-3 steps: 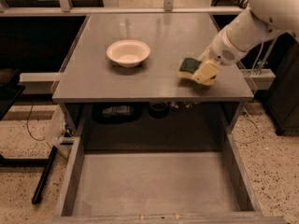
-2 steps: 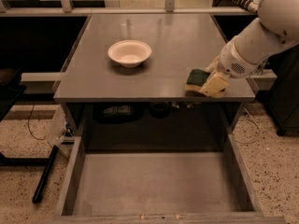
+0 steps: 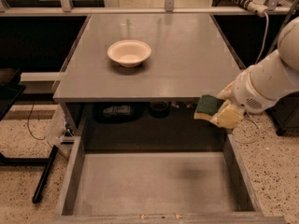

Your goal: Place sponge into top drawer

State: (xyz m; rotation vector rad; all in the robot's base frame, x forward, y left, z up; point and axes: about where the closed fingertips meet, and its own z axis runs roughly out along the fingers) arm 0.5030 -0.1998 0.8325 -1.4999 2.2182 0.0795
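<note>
The sponge (image 3: 208, 106), dark green over yellow foam, is held in my gripper (image 3: 220, 111) in the air just past the table's front edge, at the right. It hangs above the back right part of the top drawer (image 3: 154, 185), which is pulled out, wide, gray and shallow with a plain flat bottom. My white arm (image 3: 271, 80) comes in from the right. The gripper is shut on the sponge, and its cream fingers (image 3: 229, 116) wrap the sponge's right side.
A white round bowl (image 3: 129, 52) stands on the gray tabletop (image 3: 187, 55) at the back left. Dark items lie on a shelf under the table (image 3: 140, 111). The drawer's right wall (image 3: 240, 178) lies below my gripper. A black pole (image 3: 44, 174) lies on the floor at the left.
My gripper has carried the sponge forward and down, off the tabletop's right side, past the front edge and over the open drawer.
</note>
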